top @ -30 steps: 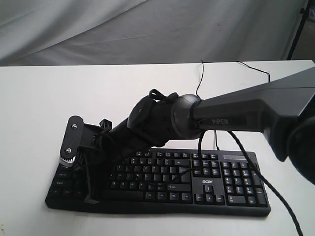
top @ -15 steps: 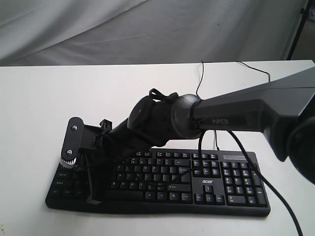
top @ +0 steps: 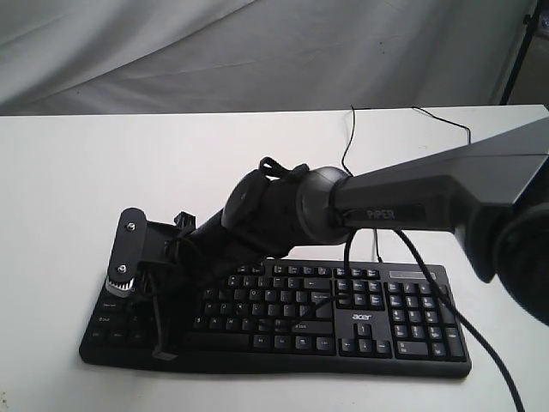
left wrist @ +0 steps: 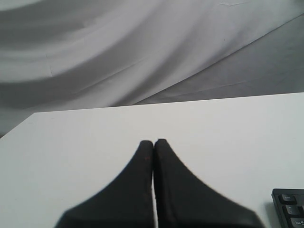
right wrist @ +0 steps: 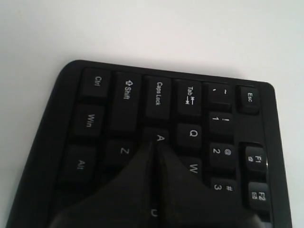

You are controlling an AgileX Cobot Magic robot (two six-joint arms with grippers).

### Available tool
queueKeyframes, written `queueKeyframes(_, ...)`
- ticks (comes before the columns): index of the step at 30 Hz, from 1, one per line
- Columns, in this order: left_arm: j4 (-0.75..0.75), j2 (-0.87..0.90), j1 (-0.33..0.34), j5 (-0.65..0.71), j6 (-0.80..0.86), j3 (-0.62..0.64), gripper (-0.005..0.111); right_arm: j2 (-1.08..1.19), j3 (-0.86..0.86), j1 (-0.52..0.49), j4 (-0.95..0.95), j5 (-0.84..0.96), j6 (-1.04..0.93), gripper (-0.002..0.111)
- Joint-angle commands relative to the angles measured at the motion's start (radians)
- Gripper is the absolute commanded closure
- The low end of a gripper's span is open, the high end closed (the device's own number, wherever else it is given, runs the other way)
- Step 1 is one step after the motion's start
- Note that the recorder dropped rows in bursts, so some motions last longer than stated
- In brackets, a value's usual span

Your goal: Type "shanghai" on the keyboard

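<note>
Grey cloth (top: 257, 51) hangs behind a white table (top: 129, 163).

- The keyboard (top: 386, 318) is black and full-size. It lies flat on the near part of the table, with its number pad (top: 416, 322) at the right end of the exterior view. I can read the white acer logo (top: 360, 318) beside the pad. A thin black cable (top: 347, 137) runs from the back of the keyboard across the table toward the far edge.
- The right arm (top: 429, 193) reaches in from the right of the exterior view and crosses the keyboard diagonally. It puts the right end effector (top: 163, 352) down over the keyboard's left end.
- In the right wrist view, the right end effector (right wrist: 154, 141) has its fingers pressed together with no gap. The tips sit at the A key (right wrist: 160, 137), between Caps Lock and Q. I cannot tell whether the key is depressed.
- In the left wrist view, the left end effector (left wrist: 153, 141) also has its fingers pressed together and grips nothing. It is over bare table, and one corner of the keyboard (left wrist: 289, 209) shows at the frame's edge, well apart from the tips.
</note>
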Motion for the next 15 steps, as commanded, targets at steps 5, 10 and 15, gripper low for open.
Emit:
queueKeyframes(5,-0.001,0.003,-0.004,-0.004,-0.003,0.005,0.106,0.009,-0.006,-0.002,-0.018,0.011,0.017,0.108)
queueKeyframes(10,-0.001,0.003,-0.004,-0.004,-0.003,0.005,0.106,0.005,-0.006,-0.002,-0.028,0.011,0.024,0.108)
queueKeyframes(15,-0.001,0.003,-0.004,-0.004,-0.003,0.005,0.106,-0.023,-0.006,-0.002,-0.028,0.005,0.028,0.108)
